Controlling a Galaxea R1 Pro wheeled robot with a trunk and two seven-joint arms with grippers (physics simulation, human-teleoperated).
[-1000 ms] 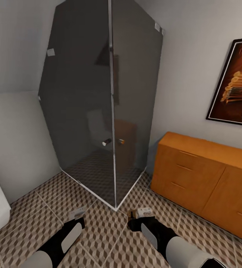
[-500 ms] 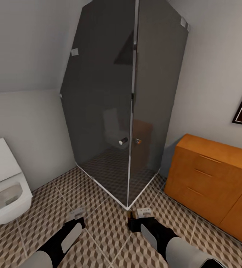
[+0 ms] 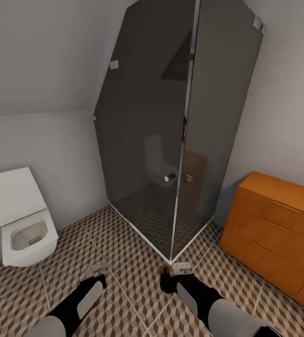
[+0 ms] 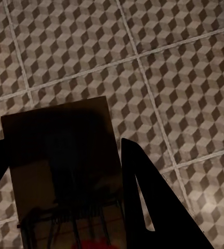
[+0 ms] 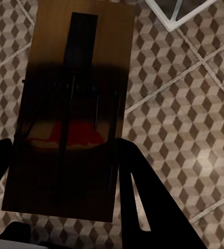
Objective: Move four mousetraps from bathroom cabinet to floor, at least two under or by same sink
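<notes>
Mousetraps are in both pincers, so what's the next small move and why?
Probably keep turning toward the toilet side to look for a sink. Each pincer holds a mousetrap above the bathroom floor, and the views give no sink to place them beside.

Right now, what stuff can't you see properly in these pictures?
- Cabinet: head view, its right part is cut off by the picture's edge.
- Inside the shower enclosure: head view, dark glass blurs it.
- Left gripper's mousetrap: left wrist view, its near end is cut off by the picture's edge and deep in shadow.
- Right gripper's mousetrap: right wrist view, metal parts lost in shadow.
</notes>
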